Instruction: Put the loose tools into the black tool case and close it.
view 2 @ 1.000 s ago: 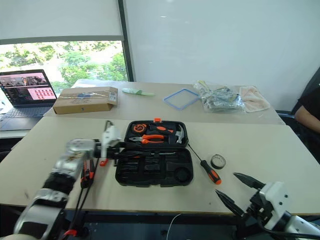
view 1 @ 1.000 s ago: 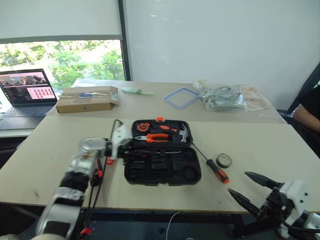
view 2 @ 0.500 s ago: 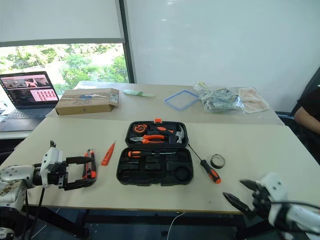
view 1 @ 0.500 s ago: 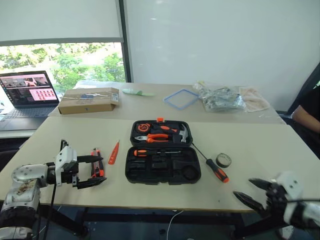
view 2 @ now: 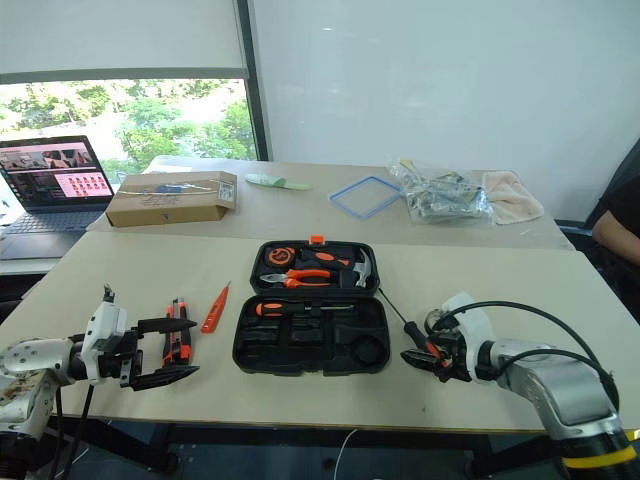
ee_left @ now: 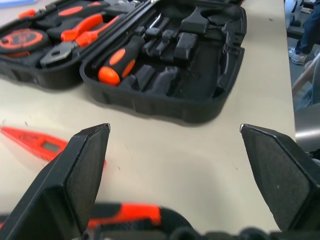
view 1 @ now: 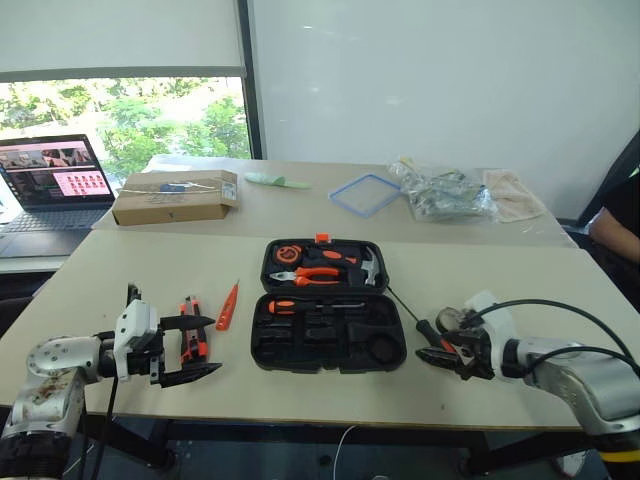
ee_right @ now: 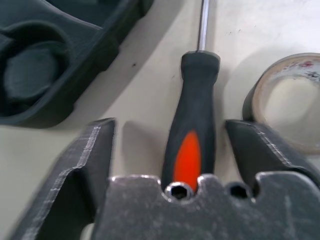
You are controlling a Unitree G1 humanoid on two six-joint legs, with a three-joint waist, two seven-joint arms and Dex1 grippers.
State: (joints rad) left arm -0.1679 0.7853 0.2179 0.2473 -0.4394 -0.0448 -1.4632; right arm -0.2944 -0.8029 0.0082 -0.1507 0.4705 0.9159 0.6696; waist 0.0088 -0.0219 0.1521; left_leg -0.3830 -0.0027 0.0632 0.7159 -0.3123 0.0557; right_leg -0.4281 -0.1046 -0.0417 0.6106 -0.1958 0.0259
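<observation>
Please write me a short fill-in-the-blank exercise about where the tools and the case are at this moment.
1. The lid of the black tool case is ____.
2. The right tool straddles the handle of a ____ lying on the table.
3. The utility knife lies beside the open ____ tool.
4. One screwdriver already sits in the ____.

Missing words: open; screwdriver; left; case

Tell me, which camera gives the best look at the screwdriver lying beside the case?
The right wrist view: the screwdriver lies close up between the right pincer's open fingers, untouched. Both eye views show it small, beside the black tool case.
</observation>
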